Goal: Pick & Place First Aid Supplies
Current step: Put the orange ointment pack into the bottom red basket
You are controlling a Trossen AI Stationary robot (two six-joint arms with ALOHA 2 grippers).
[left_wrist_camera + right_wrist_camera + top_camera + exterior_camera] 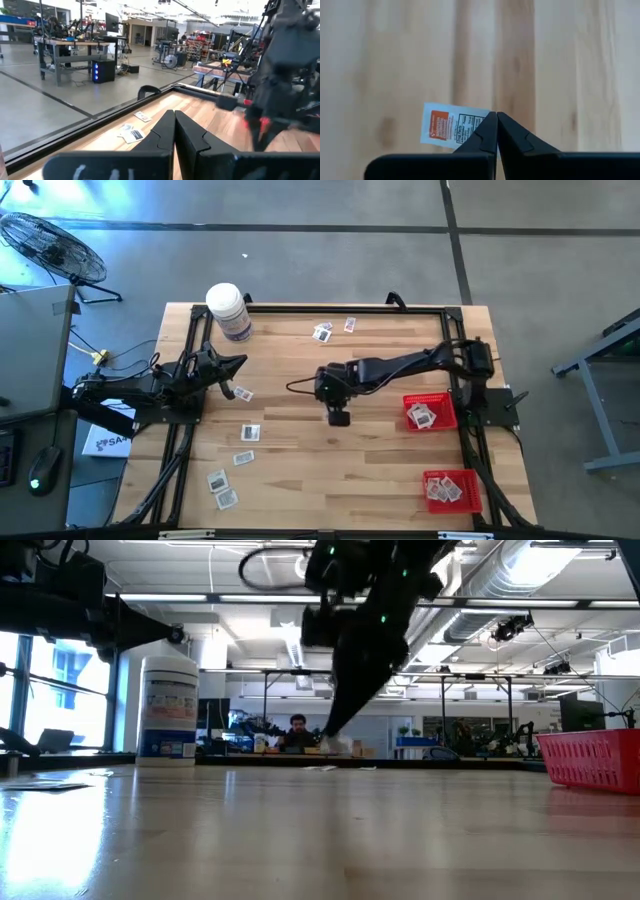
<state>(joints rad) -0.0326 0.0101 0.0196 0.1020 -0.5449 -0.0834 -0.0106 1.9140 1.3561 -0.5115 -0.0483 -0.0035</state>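
Observation:
My right gripper [338, 418] hangs over the middle of the table, fingers pointing down, shut on a small white packet with orange print [451, 125]. In the low view its fingertips [330, 740] sit just above the tabletop. More packets lie flat on the wood: three near the far edge [323, 331] and several at the left and near left [243, 457]. My left gripper [238, 363] waits shut at the table's left side, beside one packet [243, 393], and touches nothing. My right gripper pinches the packet between its two fingertips at one short end [482, 119], coming from above and pointing down. Most of the packet sticks out sideways from the fingers. It looks lifted just clear of the wood.
Two red mesh baskets sit by the right edge, one mid-right [442, 398] and one at the near right corner [468, 480], each holding packets. A large white bottle [228, 310] stands at the far left. A black frame [300, 308] borders the table. Bare wood lies between the arms.

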